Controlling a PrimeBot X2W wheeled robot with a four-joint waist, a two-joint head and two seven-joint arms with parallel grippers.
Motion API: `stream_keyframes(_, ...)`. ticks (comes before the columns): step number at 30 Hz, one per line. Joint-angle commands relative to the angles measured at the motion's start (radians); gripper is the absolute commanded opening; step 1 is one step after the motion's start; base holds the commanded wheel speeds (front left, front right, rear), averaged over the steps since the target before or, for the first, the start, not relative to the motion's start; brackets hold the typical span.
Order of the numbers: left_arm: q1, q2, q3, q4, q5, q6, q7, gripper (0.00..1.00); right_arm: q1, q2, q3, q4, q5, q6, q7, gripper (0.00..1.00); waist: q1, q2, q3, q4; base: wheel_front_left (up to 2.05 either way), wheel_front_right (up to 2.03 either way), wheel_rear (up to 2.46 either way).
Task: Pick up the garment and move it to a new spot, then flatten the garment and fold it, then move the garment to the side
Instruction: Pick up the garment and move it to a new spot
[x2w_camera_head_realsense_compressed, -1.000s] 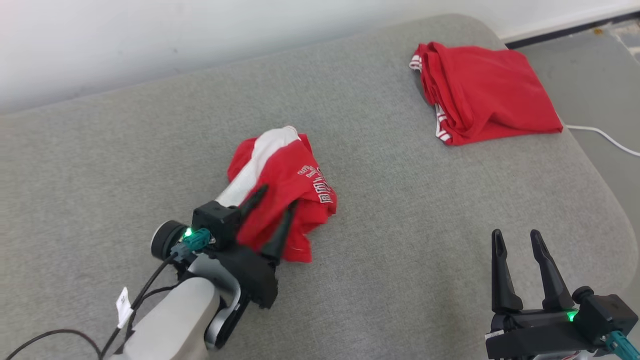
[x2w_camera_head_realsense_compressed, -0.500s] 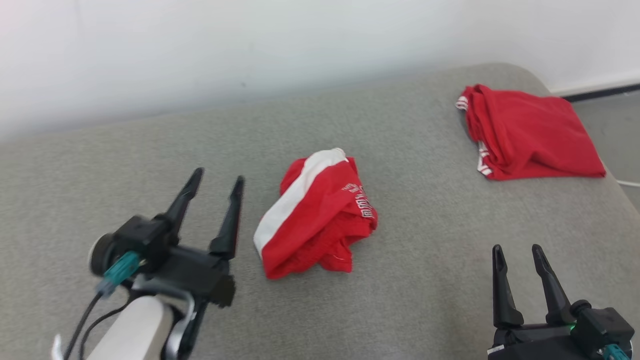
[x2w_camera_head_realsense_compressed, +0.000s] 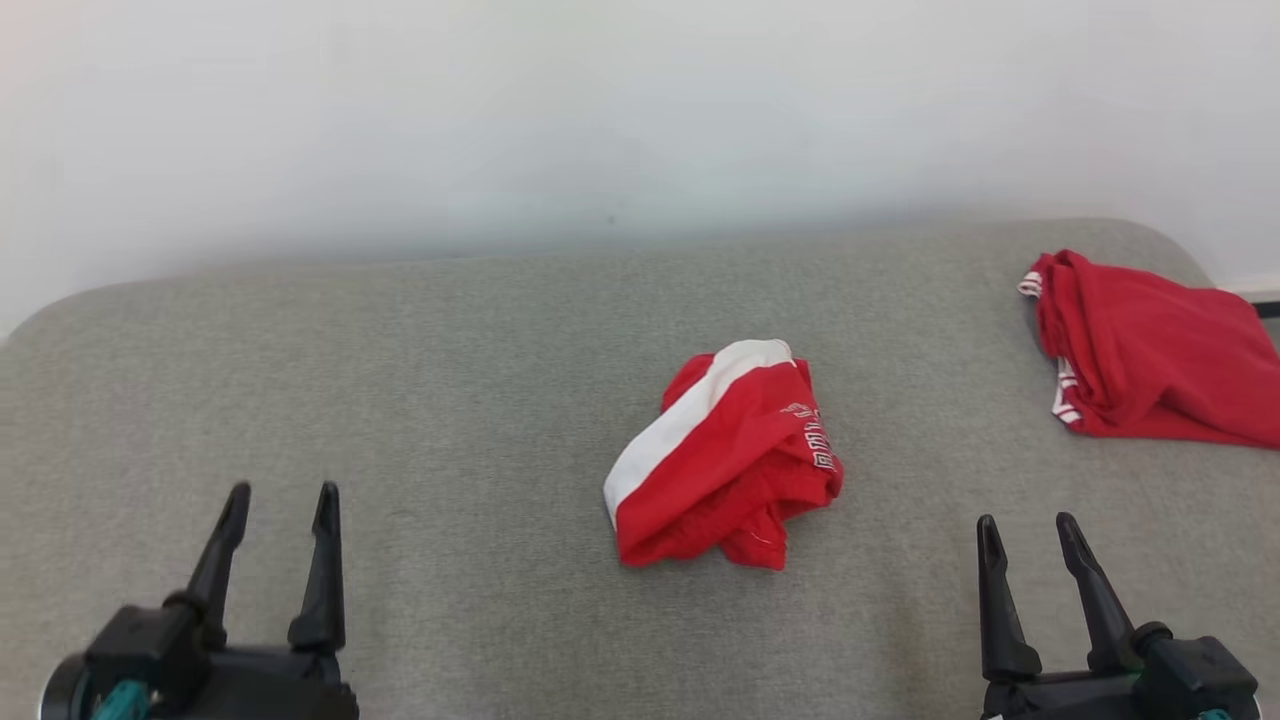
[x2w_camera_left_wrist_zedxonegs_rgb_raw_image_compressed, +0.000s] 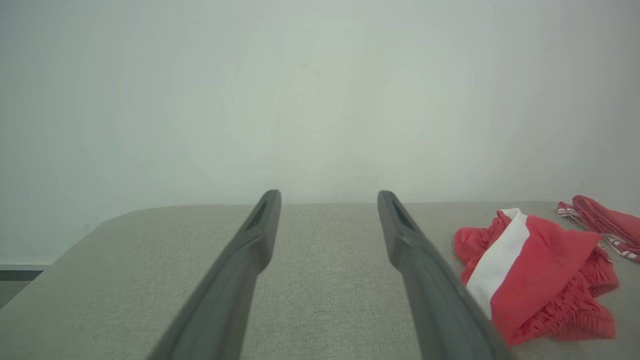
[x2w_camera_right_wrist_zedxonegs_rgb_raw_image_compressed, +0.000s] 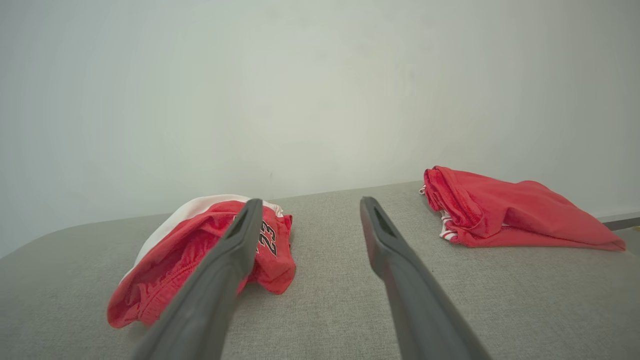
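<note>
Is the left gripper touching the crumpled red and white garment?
Apart. The head view shows it: the left gripper, fingers open, is at the lower left, and bare grey cushion lies between it and the crumpled garment.

Left gripper (x2w_camera_left_wrist_zedxonegs_rgb_raw_image_compressed: 328, 196), jaws wide apart, above grey cushion (x2w_camera_left_wrist_zedxonegs_rgb_raw_image_compressed: 150, 260). Crumpled red garment (x2w_camera_left_wrist_zedxonegs_rgb_raw_image_compressed: 545, 260) (white band across it) lies on the cushion to the right; second red cloth (x2w_camera_left_wrist_zedxonegs_rgb_raw_image_compressed: 607, 220) beyond.

A crumpled red garment (x2w_camera_head_realsense_compressed: 725, 460) with a broad white stripe lay bunched mid-way along the grey padded surface (x2w_camera_head_realsense_compressed: 450, 380).
</note>
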Motion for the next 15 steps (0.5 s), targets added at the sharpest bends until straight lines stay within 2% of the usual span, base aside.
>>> stream_keyframes(1,0.035,-0.011,0.015,-0.005,0.009,-0.005,-0.002,1.00,0.012,0.000,0.001,0.002,-0.002,0.000,0.000,1.00,0.0002,0.0000,-0.015,0.028,0.00,0.00,0.00)
stream_keyframes(6,0.089,-0.046,0.060,-0.005,0.024,-0.022,-0.002,1.00,0.021,0.000,0.008,0.009,-0.001,0.000,0.000,1.00,0.0002,0.0000,-0.017,0.045,0.00,0.00,0.00)
stream_keyframes(15,0.167,-0.124,0.154,0.019,0.062,-0.091,-0.002,1.00,0.040,0.000,0.037,0.041,0.007,0.000,0.000,1.00,0.0002,0.0000,-0.014,0.065,0.00,0.00,0.00)
